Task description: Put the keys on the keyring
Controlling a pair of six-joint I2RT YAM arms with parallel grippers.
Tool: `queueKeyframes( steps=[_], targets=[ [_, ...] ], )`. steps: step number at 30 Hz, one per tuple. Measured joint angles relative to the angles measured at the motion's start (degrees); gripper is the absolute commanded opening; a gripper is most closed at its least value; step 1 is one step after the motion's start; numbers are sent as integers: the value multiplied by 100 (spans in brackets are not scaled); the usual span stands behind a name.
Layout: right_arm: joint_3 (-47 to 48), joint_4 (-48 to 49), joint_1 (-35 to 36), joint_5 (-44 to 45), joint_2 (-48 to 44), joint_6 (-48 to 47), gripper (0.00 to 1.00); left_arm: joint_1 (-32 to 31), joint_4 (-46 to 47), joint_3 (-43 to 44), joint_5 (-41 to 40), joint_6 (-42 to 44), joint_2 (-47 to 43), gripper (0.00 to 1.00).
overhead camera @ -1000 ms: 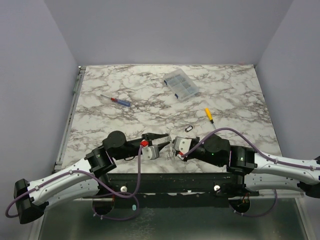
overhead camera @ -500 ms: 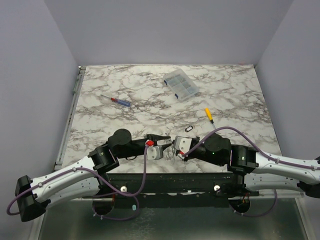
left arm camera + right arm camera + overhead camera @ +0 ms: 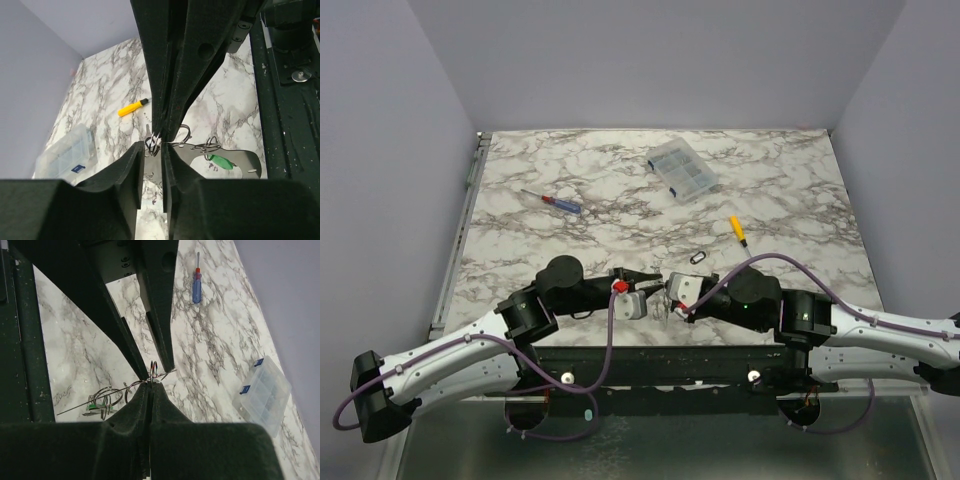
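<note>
Marble surface point(image 3: 570, 170) under lilac walls: from above, the left tool point(image 3: 651, 285) and right tool point(image 3: 667, 297) meet tip to tip close to the near edge. A box point(image 3: 683, 169), a blue screwdriver point(image 3: 552, 202) and a yellow screwdriver point(image 3: 738, 230) lie well apart toward the far side, so free room lies far, left and right. From the left wrist, the left tool's fingers point(image 3: 132, 170) stand slightly apart astride the ring point(image 3: 152, 145), clamping nothing that I can make out; the keys point(image 3: 200, 147) cluster just beside it. From the right wrist, the right tool point(image 3: 151, 385) is closed on the ring. Whether any key is threaded cannot be told; I judge threading is under way, most of it left.
</note>
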Motion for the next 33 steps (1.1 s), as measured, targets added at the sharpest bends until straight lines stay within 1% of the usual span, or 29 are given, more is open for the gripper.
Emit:
queueKeyframes(
  steps=[1, 3, 10, 12, 17, 18, 21, 22, 23, 24, 25, 28, 33],
  targets=[
    [2, -4, 0, -2, 0, 0, 1, -2, -26, 24, 0, 15, 0, 36],
    [11, -4, 2, -2, 2, 0, 1, 0, -44, 74, 0, 44, 0, 36],
    [59, -22, 0, -2, 7, 7, 1, -2, -122, 162, 15, 90, 9, 13],
    [61, -22, 0, -2, 17, 9, 1, -2, -138, 168, 22, 101, 28, 0],
    [61, -68, -2, 7, 31, 9, 1, -2, -254, 214, 42, 140, 87, 0],
    [61, -70, -2, 7, 31, 9, 4, -2, -258, 216, 44, 140, 90, 0],
    [61, -28, -2, 46, 26, 52, 32, -2, -273, 240, 44, 127, 76, 0],
    [59, 26, -2, 68, 17, 101, 39, -2, -269, 243, 42, 107, 55, 0],
    [37, 118, 0, 90, -9, 144, 44, -2, -269, 243, 42, 66, 26, 0],
    [-11, 245, 0, 105, -61, 181, 46, 0, -245, 240, 39, 4, -42, 0],
    [-72, 361, 0, 105, -138, 199, 46, 0, -221, 240, 39, -46, -79, 0],
    [-278, 669, 0, 68, -448, 302, 38, 0, 59, 234, 68, -284, -358, 0],
    [-529, 1274, 0, -190, -1054, 468, 32, 0, 743, 118, 192, -647, -831, 0]
  ],
)
